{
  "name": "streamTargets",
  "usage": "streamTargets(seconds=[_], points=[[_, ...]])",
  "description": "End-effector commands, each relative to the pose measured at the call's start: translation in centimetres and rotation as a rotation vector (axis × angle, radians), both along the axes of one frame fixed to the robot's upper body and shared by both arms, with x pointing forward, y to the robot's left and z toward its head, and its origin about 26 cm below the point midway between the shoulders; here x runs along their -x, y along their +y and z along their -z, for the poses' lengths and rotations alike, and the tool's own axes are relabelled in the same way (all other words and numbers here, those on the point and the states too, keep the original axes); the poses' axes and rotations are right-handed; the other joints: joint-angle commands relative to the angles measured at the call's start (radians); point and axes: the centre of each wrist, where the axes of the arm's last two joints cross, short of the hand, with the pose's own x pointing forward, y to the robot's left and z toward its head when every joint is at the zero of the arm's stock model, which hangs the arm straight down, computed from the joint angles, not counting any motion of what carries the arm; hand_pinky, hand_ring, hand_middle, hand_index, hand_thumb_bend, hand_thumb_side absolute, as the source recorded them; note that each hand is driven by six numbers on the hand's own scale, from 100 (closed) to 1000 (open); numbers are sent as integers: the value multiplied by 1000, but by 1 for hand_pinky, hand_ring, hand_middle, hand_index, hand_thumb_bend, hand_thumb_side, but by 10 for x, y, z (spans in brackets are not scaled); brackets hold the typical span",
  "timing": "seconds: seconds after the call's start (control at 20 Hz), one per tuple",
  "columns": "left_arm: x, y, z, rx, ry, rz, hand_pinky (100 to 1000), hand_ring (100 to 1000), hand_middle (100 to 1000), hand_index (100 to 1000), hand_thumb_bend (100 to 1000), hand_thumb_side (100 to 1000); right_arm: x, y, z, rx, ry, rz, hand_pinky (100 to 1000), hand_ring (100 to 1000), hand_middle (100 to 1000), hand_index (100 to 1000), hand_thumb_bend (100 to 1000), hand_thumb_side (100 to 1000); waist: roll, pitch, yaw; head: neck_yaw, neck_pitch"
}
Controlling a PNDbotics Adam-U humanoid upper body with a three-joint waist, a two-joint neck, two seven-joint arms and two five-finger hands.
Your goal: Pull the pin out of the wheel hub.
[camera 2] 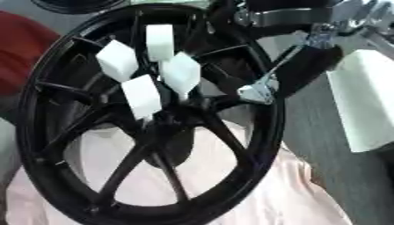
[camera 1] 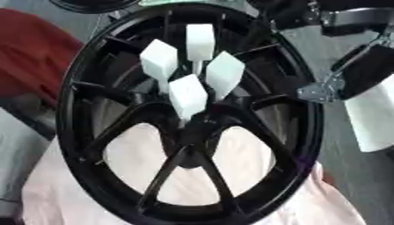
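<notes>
Wheel hub (camera 1: 188, 127) — four white pins (camera 1: 187, 94) at centre; right robot hand (camera 2: 265, 90) just right, grip state indiscernible — nearer hub in right eye view.

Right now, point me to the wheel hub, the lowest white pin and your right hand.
wheel hub (camera 1: 192, 132), left eye view, on the black centre where spokes meet.
lowest white pin (camera 1: 187, 94), left eye view, on its block head.
right hand (camera 2: 265, 90), right eye view, on its silver tip.
</notes>
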Motion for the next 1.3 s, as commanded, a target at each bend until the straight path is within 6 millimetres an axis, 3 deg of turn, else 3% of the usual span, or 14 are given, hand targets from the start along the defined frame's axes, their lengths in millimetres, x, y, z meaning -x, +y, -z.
streamTargets(seconds=[0.05,0.2,1.3], points=[[2,5,-8,2,-25,-16,865,761,711,934,169,932,6,4,-11,56,-9,0,885,877,795,871,280,187,1,-23,4,-5,-8],[2,6,-7,9,-23,-20,866,760,710,933,171,935,10,7,-24,113,21,6,885,881,801,873,308,100,-2,-19,6,-7,-9],[1,7,-5,17,-19,-19,870,760,709,931,175,950,16,6,-41,5,-41,55,881,895,823,877,287,100,-22,10,28,-21,-9]])
